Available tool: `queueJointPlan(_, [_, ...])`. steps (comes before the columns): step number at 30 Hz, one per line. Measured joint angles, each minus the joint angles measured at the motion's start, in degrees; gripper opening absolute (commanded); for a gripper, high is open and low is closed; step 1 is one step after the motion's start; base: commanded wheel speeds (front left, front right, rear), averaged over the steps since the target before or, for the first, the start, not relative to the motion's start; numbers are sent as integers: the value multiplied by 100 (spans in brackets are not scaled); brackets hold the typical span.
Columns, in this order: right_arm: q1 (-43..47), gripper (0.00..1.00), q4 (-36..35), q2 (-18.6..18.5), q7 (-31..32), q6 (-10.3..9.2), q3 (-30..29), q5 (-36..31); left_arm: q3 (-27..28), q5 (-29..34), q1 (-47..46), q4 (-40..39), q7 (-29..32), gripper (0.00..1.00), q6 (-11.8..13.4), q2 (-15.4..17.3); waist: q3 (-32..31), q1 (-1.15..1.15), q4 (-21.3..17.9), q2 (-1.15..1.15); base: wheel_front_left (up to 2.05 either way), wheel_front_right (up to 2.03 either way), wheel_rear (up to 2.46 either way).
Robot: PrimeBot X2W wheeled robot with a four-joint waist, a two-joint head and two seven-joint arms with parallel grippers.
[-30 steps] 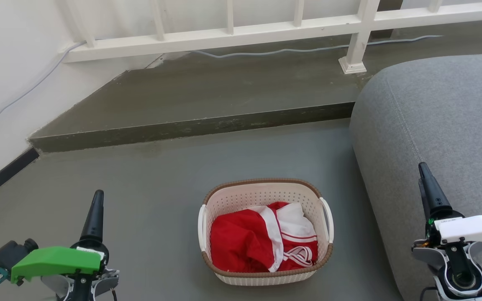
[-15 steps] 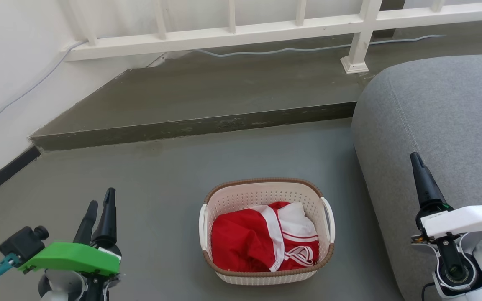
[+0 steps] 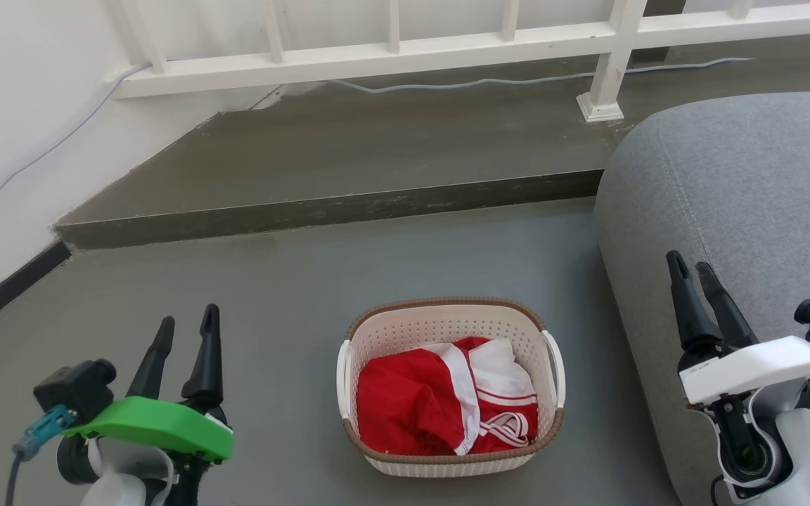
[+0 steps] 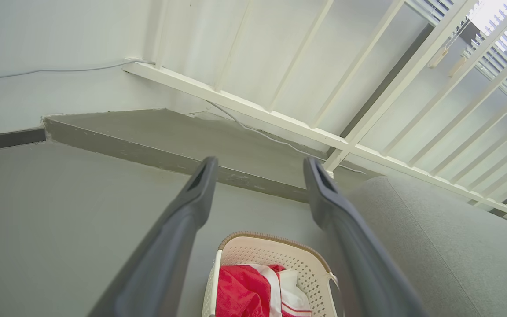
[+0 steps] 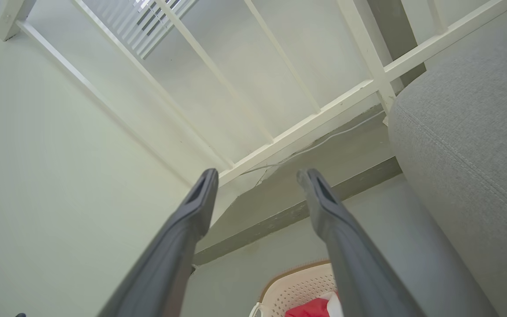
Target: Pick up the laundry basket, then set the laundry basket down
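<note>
Grey floor (image 3: 271, 281) in front of me. Laundry basket (image 3: 447, 327) sits flat on it, near the grey sofa (image 3: 742, 183) on my right. Raised step (image 3: 349, 154) behind the basket, cable (image 3: 447, 86) lying along its back.

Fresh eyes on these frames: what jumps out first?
The red-and-white clothing bundled in the cream laundry basket stands out, low and central on the grey floor in the head view. The left gripper and right gripper flank it, both open and apart from it. A grey sofa sits at the right.
</note>
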Motion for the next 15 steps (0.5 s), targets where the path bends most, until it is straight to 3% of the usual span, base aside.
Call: queueJointPlan(15, [-4,100,-43,-2,-303,-3,179,-1315,-203,1289,-87,-31,-308,100,93,-68,21,0,52,0,0,0,0])
